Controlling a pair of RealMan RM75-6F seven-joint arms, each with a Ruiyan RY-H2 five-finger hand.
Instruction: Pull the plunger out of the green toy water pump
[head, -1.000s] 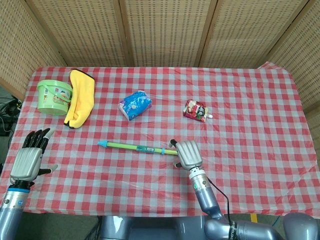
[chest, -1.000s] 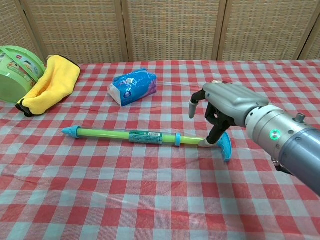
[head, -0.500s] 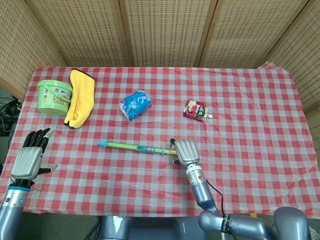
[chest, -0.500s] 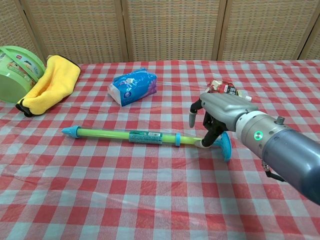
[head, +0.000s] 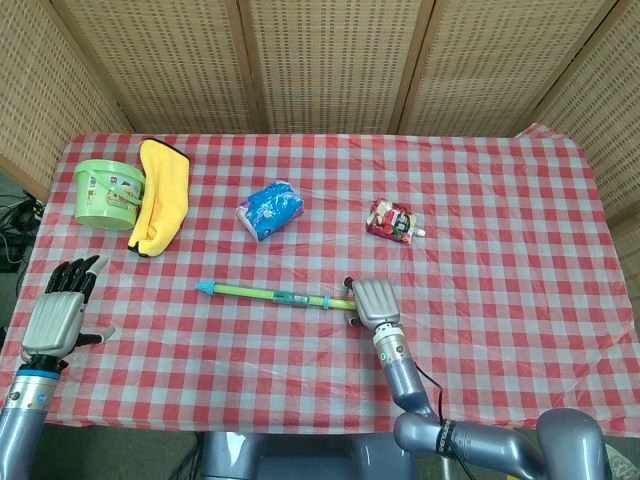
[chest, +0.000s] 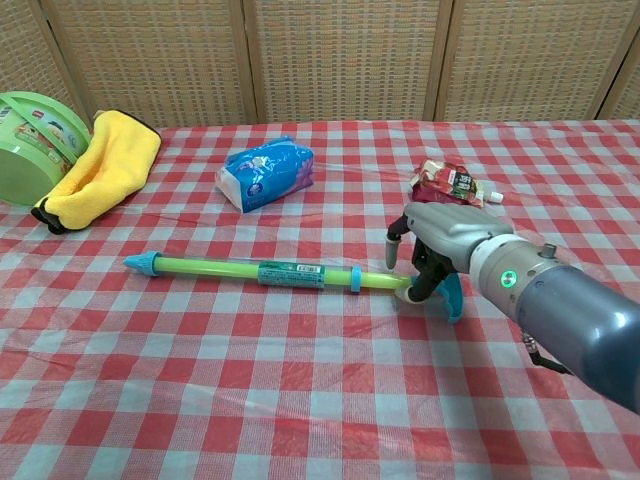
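Observation:
The green toy water pump (head: 270, 294) lies flat across the middle of the table, also in the chest view (chest: 260, 270). Its blue nozzle (chest: 143, 263) points left and its curved blue plunger handle (chest: 452, 296) is at the right end. My right hand (chest: 440, 248) sits low over that handle, palm down. Its thumb touches the spot where the rod meets the handle, while the fingers stay lifted clear of the tube. Nothing is lifted. My left hand (head: 58, 312) hovers at the table's front left corner with its fingers spread, holding nothing.
A green bucket (head: 107, 192) and a yellow cloth (head: 160, 195) lie at the back left. A blue tissue pack (head: 270, 209) is behind the pump's middle. A red pouch (head: 393, 221) lies just behind my right hand.
My right hand has sunk lower onto the handle end, its thumb now touching it. The pump and the left hand have not moved.

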